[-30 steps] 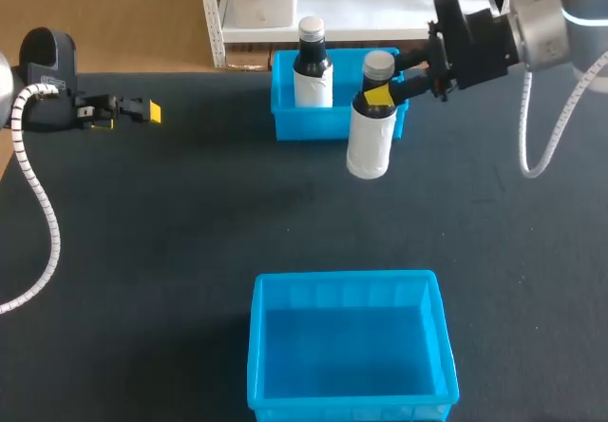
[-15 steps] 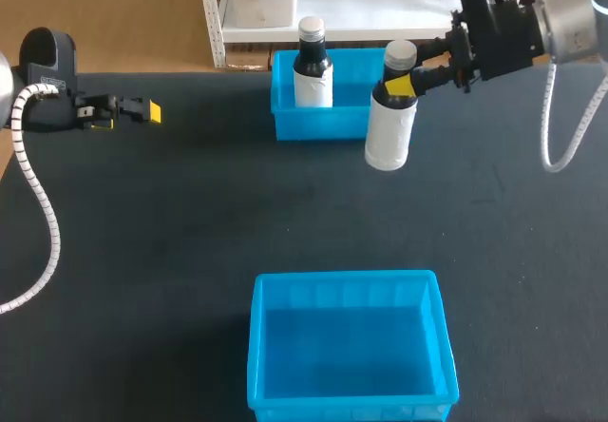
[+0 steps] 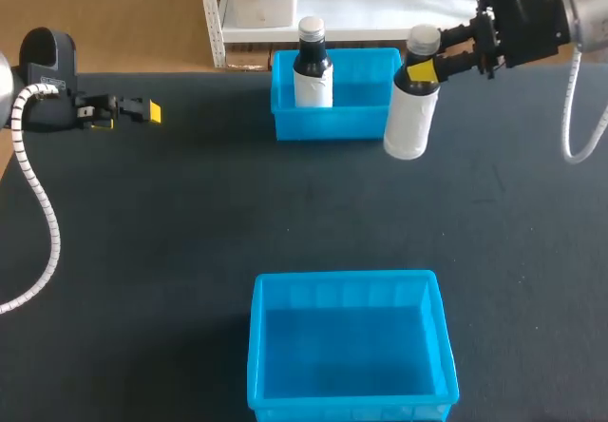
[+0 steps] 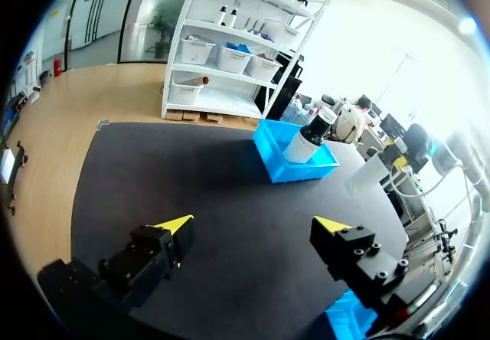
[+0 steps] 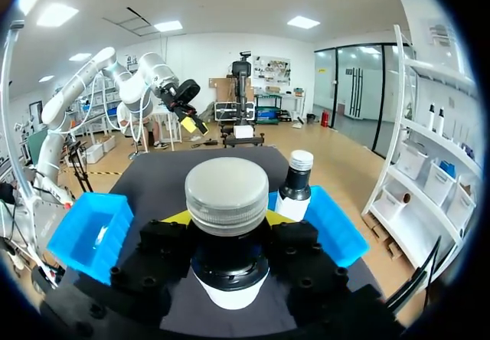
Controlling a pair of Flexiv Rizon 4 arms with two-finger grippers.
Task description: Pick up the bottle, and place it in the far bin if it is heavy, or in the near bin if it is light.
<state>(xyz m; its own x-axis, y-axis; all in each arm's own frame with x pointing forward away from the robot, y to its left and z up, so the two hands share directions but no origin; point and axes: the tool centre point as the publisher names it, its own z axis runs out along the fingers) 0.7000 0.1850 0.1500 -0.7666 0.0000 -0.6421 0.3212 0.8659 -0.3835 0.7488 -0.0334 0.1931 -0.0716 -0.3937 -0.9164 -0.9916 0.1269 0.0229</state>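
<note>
Head view from above: a black table [image 3: 142, 251] fills the frame. The near bin [image 3: 347, 277], bright blue with nothing visible inside, sits at the bottom centre. The far bin [image 3: 332, 123], also blue and smaller in the frame, sits at top centre, with a second bottle [image 3: 313, 70] standing upright in its left half.

Our right arm enters from the upper right corner. Its right gripper [image 3: 423, 68] is clamped on the neck of the held bottle [image 3: 411, 118], one yellow tip showing against the dark neck just under the pale cap. The held bottle hangs upright, long axis vertical, just beside the far bin's right wall and outside it. We cannot tell how far its base is from the table.

The move turns on this relation: the far bin lies just to the frame's left of the held bottle, while the near bin lies well apart, toward the bottom of the frame. We judge the far bin the shorter carry. The pictures show nothing of the weight.

In the right wrist view, the cap [image 5: 227, 194] sits between the fingers, with the second bottle ahead and to one side.

Our left gripper [image 3: 142, 111] is at the upper left, well apart from everything. Its wrist view shows its fingers spread wide and holding nothing.
</note>
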